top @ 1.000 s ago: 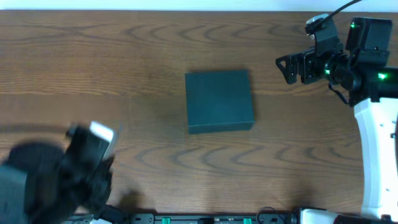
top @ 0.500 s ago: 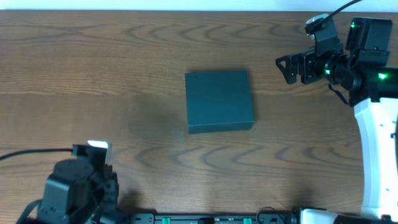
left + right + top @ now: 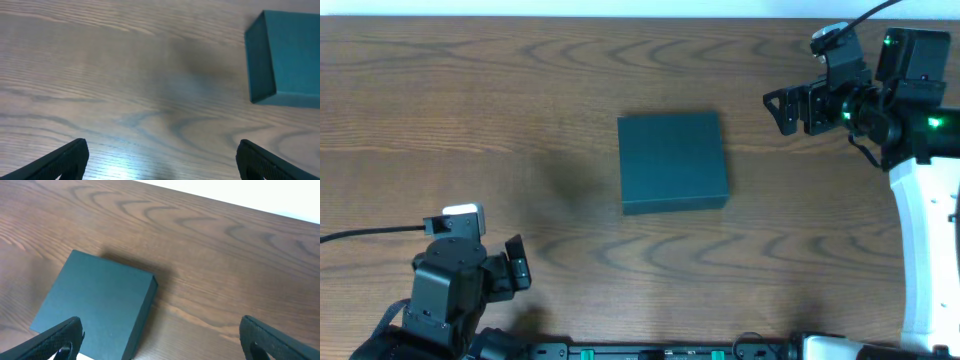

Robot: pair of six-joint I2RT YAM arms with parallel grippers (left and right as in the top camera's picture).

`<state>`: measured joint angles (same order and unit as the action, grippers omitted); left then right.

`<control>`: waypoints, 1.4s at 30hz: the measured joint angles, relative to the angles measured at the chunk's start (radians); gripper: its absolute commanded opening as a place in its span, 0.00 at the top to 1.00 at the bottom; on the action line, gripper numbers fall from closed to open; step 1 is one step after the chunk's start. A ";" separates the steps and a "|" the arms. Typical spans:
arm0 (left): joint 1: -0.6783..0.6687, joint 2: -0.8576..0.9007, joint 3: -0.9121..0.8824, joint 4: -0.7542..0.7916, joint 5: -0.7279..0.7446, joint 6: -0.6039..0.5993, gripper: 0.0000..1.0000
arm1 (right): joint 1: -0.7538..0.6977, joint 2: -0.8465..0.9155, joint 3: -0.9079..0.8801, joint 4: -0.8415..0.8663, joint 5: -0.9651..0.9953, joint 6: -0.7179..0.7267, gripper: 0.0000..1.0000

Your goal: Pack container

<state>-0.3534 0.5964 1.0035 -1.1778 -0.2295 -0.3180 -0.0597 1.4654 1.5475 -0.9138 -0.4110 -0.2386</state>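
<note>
The container point(image 3: 673, 162) is a dark teal square box lying shut in the middle of the wooden table. It shows at the upper right of the left wrist view point(image 3: 287, 60) and at the lower left of the right wrist view point(image 3: 95, 302). My left gripper point(image 3: 519, 264) hovers near the front left edge, well left of and nearer than the box, open with only bare wood between its fingers point(image 3: 161, 155). My right gripper point(image 3: 776, 110) is at the far right, open and empty, pointing toward the box point(image 3: 161, 330).
The table point(image 3: 500, 110) is brown wood grain. A black cable point(image 3: 370, 235) runs from the left edge to the left arm. The right arm's white base point(image 3: 925, 250) stands along the right edge.
The left arm has swung and steadied at the front left, turning toward the box, and its fingers have spread apart. The right arm and the box have not moved.
</note>
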 measured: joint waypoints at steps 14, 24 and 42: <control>0.174 -0.243 -0.324 0.248 -0.061 0.000 0.05 | 0.000 0.000 0.000 0.000 0.000 0.000 0.01; 0.286 -0.487 -0.592 0.362 -0.013 0.000 0.05 | 0.000 0.000 0.000 -0.001 0.000 0.000 0.01; 0.288 -0.584 -0.837 0.606 0.014 0.010 0.05 | 0.000 0.000 0.000 -0.001 0.000 0.000 0.01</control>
<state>-0.0654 0.0120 0.1669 -0.5716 -0.2157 -0.3077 -0.0597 1.4654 1.5475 -0.9150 -0.4107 -0.2386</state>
